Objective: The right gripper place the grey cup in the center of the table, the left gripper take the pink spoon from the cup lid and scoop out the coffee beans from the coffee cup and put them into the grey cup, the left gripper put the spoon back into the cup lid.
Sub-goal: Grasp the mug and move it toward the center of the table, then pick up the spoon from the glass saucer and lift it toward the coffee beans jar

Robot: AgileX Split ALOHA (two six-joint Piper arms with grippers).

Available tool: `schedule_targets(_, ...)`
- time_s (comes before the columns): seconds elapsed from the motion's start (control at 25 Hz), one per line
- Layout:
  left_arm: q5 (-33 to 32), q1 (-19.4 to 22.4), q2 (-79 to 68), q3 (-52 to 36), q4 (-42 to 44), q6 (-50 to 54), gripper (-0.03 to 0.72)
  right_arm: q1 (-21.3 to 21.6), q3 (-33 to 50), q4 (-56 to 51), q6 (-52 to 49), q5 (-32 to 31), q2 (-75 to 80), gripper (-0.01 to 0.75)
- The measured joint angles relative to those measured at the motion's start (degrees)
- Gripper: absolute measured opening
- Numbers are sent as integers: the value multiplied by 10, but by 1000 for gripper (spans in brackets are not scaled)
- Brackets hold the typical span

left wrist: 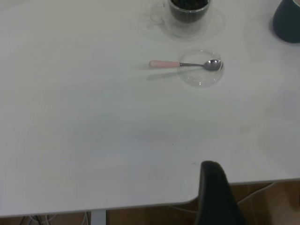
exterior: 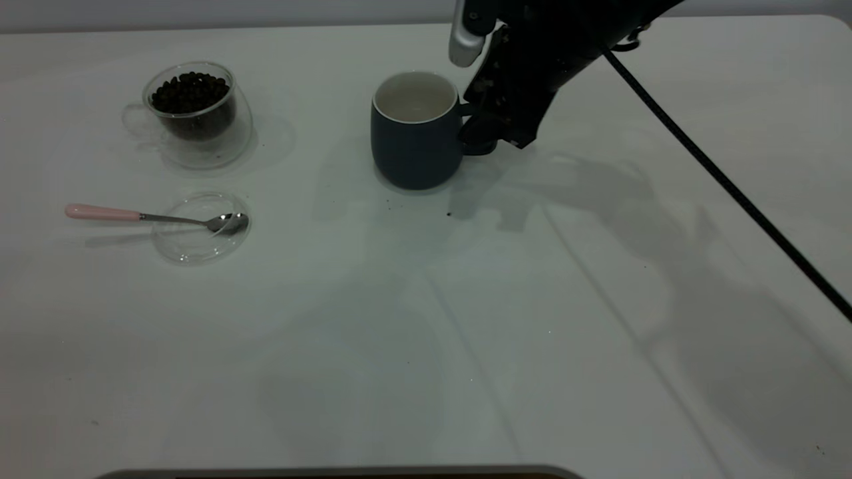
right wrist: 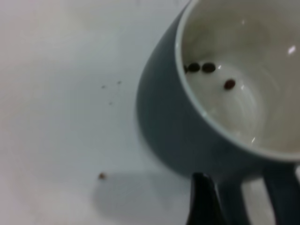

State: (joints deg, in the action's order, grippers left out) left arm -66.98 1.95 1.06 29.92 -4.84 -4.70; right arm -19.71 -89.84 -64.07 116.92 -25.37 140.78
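The right end effector (exterior: pixel 480 136) is gripping the grey cup's (exterior: pixel 414 133) handle w/ fingers closed on it; cup is sitting near the tabletop's (exterior: pixel 426 332) middle; a jerky pull-away could be tipping it, spilling the few beans (right wrist: pixel 208 67) inside; the left end effector (left wrist: pixel 216 194) is waiting far off, can't tell if open; spoon (exterior: pixel 153 217) is lying on the lid (exterior: pixel 200 229).

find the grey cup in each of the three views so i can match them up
Exterior view: the grey cup stands upper centre on the table, the right gripper at its handle.
Left wrist view: only its edge shows, cut off at the upper right corner.
Right wrist view: it fills the right side, a few coffee beans inside.
Shared landmark: the pink spoon on the cup lid appears in the exterior and left wrist views, but not the right wrist view.
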Motion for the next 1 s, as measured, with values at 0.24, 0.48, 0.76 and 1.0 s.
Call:
schedule_targets(0.24,0,0,0,0,0,0,478,14,102,40,-249,0,-123,523)
schedule_targets(0.48,0,0,0,0,0,0,478,14,228,149,-606,-95,-315,521)
schedule_targets(0.76,0,0,0,0,0,1,478,13,340,562,-986,-378,-513,521)
schedule_targets(1.0,0,0,0,0,0,1,478,13,485,660,-1136,-409,-718,521)
